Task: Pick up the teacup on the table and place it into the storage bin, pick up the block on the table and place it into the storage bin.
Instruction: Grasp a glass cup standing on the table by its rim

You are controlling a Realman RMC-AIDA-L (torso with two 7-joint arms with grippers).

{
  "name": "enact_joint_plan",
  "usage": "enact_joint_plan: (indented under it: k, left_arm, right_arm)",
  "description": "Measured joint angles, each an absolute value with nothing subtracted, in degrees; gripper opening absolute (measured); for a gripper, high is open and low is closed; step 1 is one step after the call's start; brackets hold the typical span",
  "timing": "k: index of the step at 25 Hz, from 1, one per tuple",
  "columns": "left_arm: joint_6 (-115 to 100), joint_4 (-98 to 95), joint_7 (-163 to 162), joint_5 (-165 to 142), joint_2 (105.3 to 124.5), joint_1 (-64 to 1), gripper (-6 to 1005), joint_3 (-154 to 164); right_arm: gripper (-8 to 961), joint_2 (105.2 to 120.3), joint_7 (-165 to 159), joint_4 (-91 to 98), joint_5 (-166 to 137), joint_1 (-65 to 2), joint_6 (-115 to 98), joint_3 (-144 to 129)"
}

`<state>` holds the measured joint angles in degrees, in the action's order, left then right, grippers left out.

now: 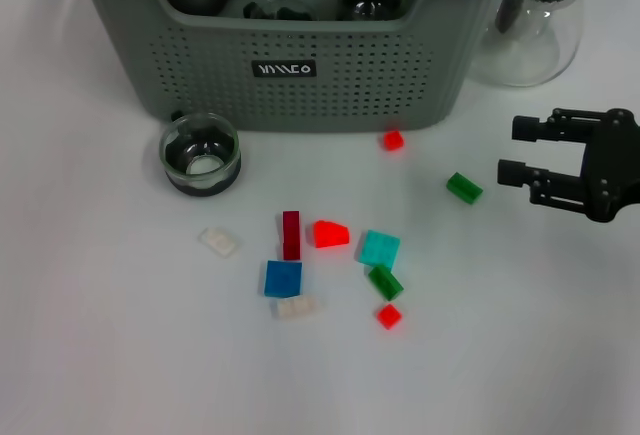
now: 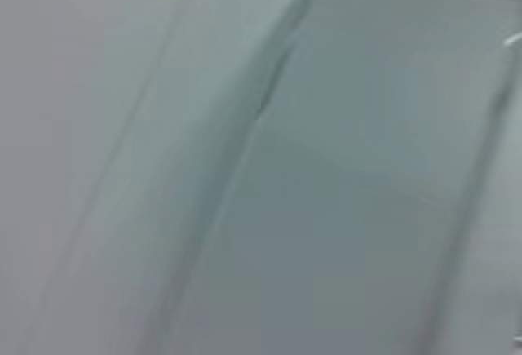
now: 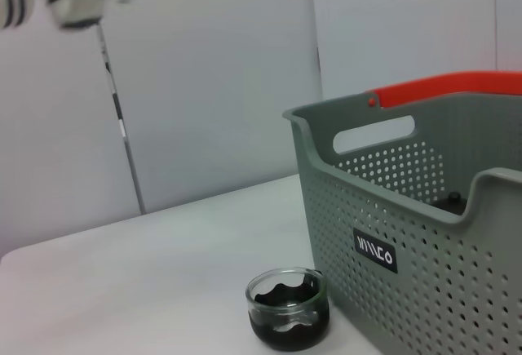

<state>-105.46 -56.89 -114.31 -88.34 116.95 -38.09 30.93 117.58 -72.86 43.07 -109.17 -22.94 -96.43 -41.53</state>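
Looking down from the head view, the large grey-green perforated plastic storage bin (image 1: 300,55) stands at the far side of the white table (image 1: 100,355), already holding dark teaware, while the small clear glass teacup with a dark base (image 1: 200,153) sits upright just in front of the bin's left corner, close enough for a short lift over the wall. Small coloured plastic blocks lie scattered nearer the robot, among them a blue square block (image 1: 283,278), a bright red wedge block (image 1: 331,233) and a green block (image 1: 464,188). The black right gripper (image 1: 510,152) hovers at the right edge with its two fingers spread apart and nothing between them, aimed leftward, idle for now; the green block lies nearest it. A clear glass pitcher with a dark lid (image 1: 535,15) stands beside the bin. The left wrist view shows only a blurred grey surface, so the left gripper's state cannot be told. The right wrist view sees the teacup (image 3: 288,308) just beside the bin's wall (image 3: 408,232), untouched.
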Motion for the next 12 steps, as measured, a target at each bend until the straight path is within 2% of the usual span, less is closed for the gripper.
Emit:
enact_joint_plan:
  k: [4, 8, 12]
  left_arm:
    - [-113.3, -60.7, -107.9, -86.7, 117.61, -30.6, 563, 28.6]
    - [-113.1, -68.1, -98.0, -102.9, 120.09, -24.5, 564, 33.0]
    - [-112.1, -72.1, -91.9, -117.9, 122.49, -22.6, 565, 39.2]
  right_arm:
    - [592, 117.57, -72.9, 43.1, -109.2, -23.1, -96.4, -41.5]
    - [592, 117.37, -73.3, 43.1, -109.2, -23.2, -96.4, -41.5]
    - [592, 117.32, -74.4, 43.1, -109.3, -23.5, -96.4, -41.6]
